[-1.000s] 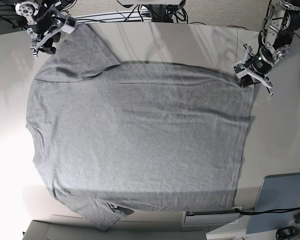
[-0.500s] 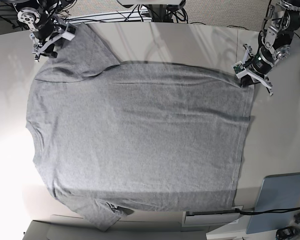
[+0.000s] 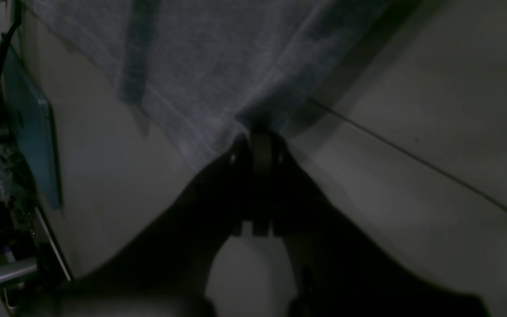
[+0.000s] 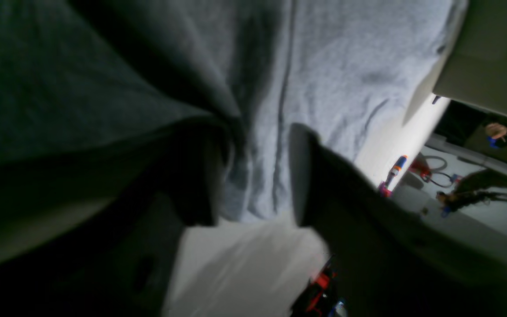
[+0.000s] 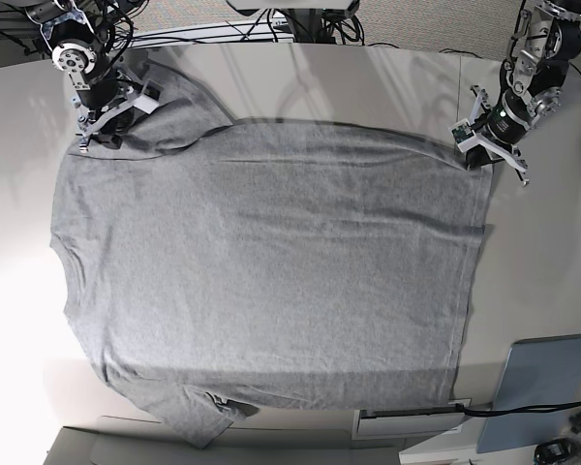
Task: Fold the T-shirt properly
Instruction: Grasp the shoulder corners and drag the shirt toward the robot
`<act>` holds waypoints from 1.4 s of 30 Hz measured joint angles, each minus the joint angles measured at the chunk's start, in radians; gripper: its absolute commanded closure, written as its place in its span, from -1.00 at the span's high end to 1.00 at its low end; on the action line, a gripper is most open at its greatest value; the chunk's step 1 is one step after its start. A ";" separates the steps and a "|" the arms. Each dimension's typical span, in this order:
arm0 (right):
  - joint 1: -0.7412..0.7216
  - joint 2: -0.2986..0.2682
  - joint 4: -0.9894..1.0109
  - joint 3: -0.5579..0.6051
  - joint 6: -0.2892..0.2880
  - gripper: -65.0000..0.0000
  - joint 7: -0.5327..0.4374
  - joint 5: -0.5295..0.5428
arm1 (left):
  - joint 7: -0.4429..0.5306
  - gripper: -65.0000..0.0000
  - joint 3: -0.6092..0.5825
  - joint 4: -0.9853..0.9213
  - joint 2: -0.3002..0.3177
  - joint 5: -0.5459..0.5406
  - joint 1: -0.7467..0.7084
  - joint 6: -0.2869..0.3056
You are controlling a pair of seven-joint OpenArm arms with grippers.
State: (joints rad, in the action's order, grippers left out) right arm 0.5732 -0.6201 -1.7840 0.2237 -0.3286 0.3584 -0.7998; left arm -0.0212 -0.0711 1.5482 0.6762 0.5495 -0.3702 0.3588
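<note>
T-shirt: you see the heather-grey T-shirt (image 5: 271, 271) spread flat across the pale table (image 5: 368, 77), filling the middle of the base view, its neck toward the left edge and its hem toward the right.
Sleeves: one sleeve reaches into the upper left of the frame, the other hangs at the bottom edge, where a scrap of dark print shows.
Left gripper: your left gripper (image 5: 476, 147) sits at the upper right of the base view on the shirt's hem corner; in the left wrist view the fingers (image 3: 253, 145) are pressed together with the corner of grey cloth pinched between them.
Right gripper: your right gripper (image 5: 108, 118) is down at the upper left of the base view, over the sleeve where it meets the shoulder.
Right fingers: in the right wrist view the two dark fingers (image 4: 306, 176) stand apart with a ridge of bunched cloth (image 4: 258, 167) between them; you cannot tell whether they bear on the fabric.
Panel: a grey-blue flat panel (image 5: 542, 387) lies at the lower right, apart from the shirt.
</note>
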 measured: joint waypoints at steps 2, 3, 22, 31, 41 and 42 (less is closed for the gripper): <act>-0.002 0.001 0.005 0.002 -0.010 -0.83 0.000 0.009 | 0.008 -1.00 0.000 0.000 0.000 0.003 0.000 0.000; -0.002 0.003 0.005 0.002 -0.012 -1.00 0.001 0.015 | 0.013 -1.00 0.000 0.000 0.000 0.008 0.000 0.000; 0.272 -0.114 -0.174 0.032 0.273 -1.00 0.304 -0.034 | -0.148 -1.00 -0.005 0.155 0.090 -0.118 -0.230 -0.120; 0.439 -0.114 -0.187 0.030 0.389 -1.00 0.328 -0.137 | -0.163 -1.00 0.034 0.233 0.116 -0.152 -0.418 -0.144; 0.570 -0.119 -0.188 0.028 0.485 -1.00 0.336 -0.188 | -0.135 -1.00 0.152 0.319 0.109 -0.164 -0.670 -0.097; 0.581 -0.119 -0.188 0.028 0.488 -1.00 0.337 -0.190 | -0.135 -1.00 0.164 0.329 0.108 -0.165 -0.679 -0.097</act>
State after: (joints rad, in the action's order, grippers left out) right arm 1.1538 -0.7391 -1.9720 0.2516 0.1596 0.6952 -0.9901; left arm -0.1566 0.0929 1.8774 0.7845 0.3843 -1.0492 0.2619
